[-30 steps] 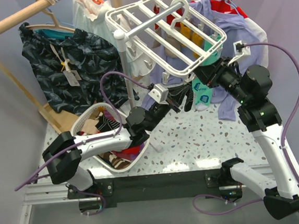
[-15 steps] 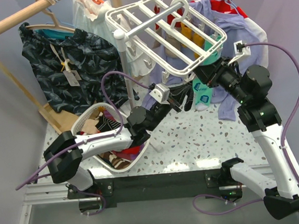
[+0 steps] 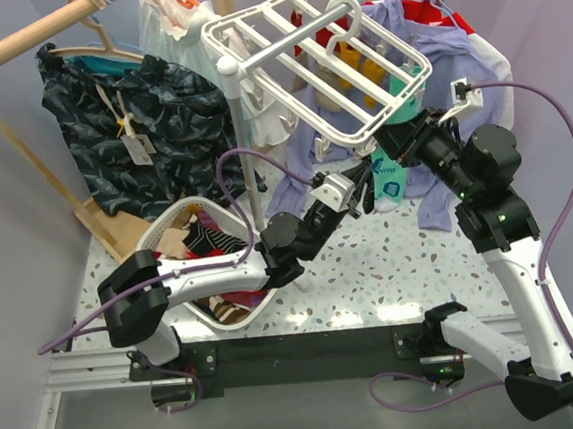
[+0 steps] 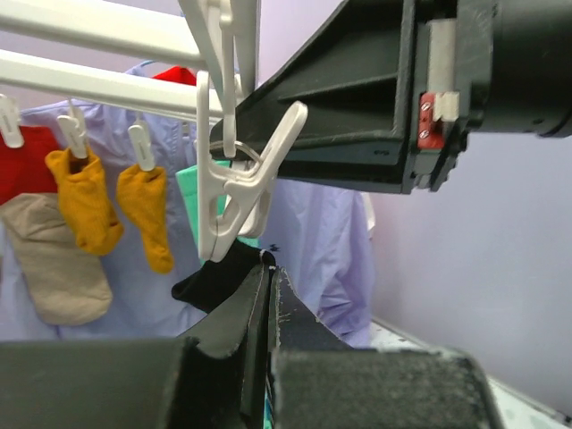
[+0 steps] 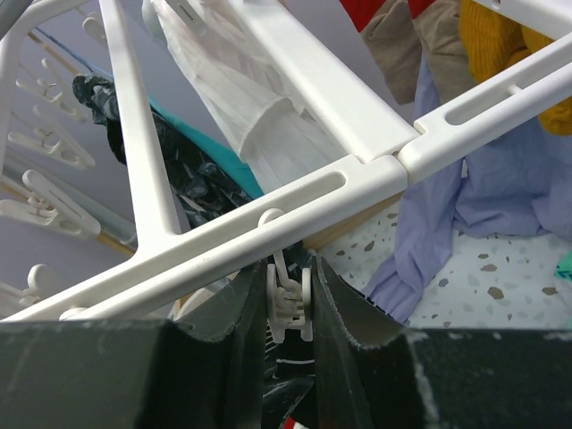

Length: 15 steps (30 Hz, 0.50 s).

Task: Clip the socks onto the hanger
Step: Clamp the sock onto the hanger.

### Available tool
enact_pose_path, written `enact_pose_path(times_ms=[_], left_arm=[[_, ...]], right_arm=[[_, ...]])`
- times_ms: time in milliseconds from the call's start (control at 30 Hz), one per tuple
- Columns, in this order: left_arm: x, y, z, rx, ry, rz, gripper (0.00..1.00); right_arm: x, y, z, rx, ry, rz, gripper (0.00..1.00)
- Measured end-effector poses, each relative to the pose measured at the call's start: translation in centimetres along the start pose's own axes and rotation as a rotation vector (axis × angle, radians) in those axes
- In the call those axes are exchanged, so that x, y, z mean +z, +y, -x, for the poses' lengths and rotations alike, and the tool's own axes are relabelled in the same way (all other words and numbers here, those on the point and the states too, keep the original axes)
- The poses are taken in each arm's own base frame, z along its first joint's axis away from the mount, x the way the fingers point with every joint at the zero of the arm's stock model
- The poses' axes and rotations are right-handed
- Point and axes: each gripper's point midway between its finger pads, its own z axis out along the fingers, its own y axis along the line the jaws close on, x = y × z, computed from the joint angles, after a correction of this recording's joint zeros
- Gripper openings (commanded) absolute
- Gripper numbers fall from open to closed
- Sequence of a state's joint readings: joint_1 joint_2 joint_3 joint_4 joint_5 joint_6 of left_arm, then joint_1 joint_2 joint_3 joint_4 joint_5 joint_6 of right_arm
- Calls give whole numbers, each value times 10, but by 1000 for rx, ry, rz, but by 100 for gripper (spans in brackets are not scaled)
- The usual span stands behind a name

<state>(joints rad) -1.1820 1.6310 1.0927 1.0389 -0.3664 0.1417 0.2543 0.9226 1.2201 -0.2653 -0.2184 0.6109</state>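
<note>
your right gripper (image 5: 288, 268) is clamped on a small white clip (image 5: 288, 308) hanging under a bar of the hanger (image 5: 304, 192). your left gripper (image 4: 270, 273) has its fingers pressed together just below that clip, with black cloth (image 4: 214, 284) at the tips; you can't tell whether it is pinched. a tan sock (image 4: 49, 255) with a red cuff hangs clipped to the left gripper's left, beside two mustard socks (image 4: 85, 201). back beneath your left forearm, the white basket (image 3: 159, 229) holds heaped clothes, a striped cloth (image 3: 214, 243) among them.
</note>
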Motion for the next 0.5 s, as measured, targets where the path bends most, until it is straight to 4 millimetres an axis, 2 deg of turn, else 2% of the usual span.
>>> enact_pose_path(times_ms=[267, 500], left_arm=[[4, 12, -16, 83, 53, 80, 0], [11, 14, -1, 121, 45, 122, 0]], right_arm=[[0, 0, 0, -2, 1, -1, 4], [0, -3, 0, -8, -3, -12, 4]])
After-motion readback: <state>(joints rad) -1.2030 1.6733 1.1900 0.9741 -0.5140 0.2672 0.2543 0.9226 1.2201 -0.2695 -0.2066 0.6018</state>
